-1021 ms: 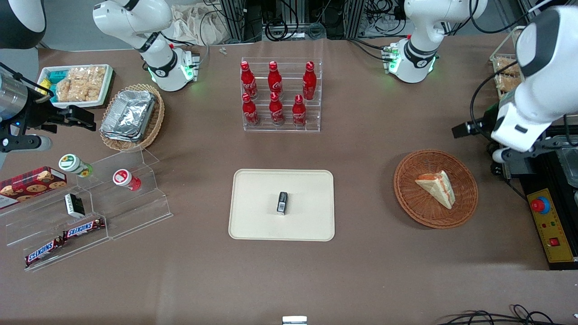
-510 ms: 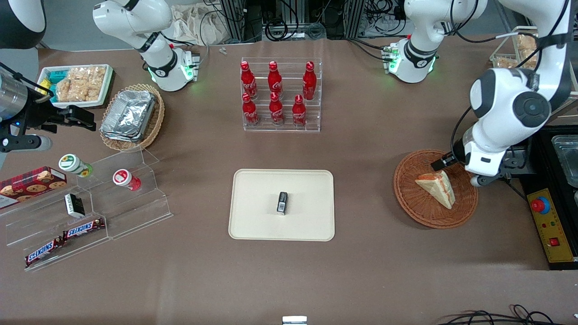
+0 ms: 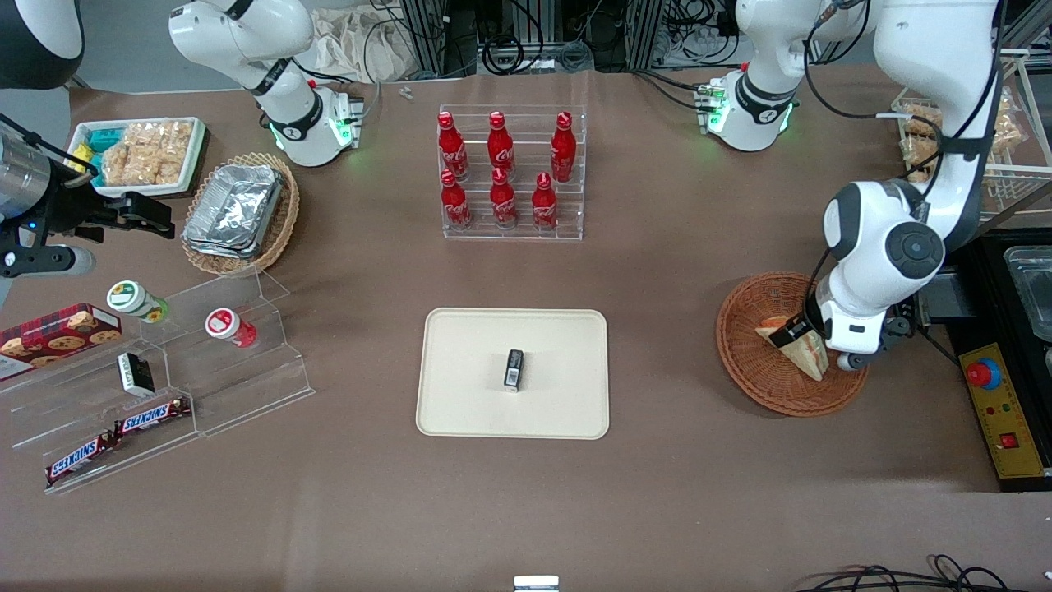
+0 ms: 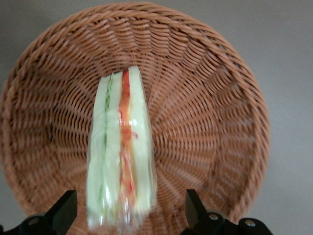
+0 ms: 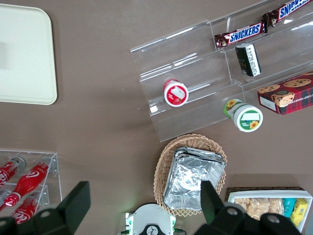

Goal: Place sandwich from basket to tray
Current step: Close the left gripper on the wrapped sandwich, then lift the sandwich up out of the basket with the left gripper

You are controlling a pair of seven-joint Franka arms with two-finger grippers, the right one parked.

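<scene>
The sandwich [image 3: 801, 353], a wrapped white-bread wedge with orange-red and green filling, lies in the reddish-brown wicker basket [image 3: 752, 374] toward the working arm's end of the table. My left gripper [image 3: 822, 341] hangs just above it, with the wrist covering part of the sandwich. In the left wrist view the gripper [image 4: 128, 213] is open. Its two black fingers [image 4: 61, 213] stand on either side of the sandwich [image 4: 120, 156], apart from it, over the basket [image 4: 210, 98]. The cream-beige tray [image 3: 460, 403] lies at the table's middle with a small black object [image 3: 514, 368] on it.
An acrylic rack of red bottles [image 3: 509, 177] stands farther from the camera than the tray. A yellow control box with a red button [image 3: 998, 411] sits beside the basket. A stepped acrylic shelf of snacks [image 3: 205, 362] and a tan basket of foil containers [image 3: 238, 214] lie toward the parked arm's end.
My left arm has swung in from the table's end and come down over the basket. The gripper now sits over the sandwich. The sandwich has not moved.
</scene>
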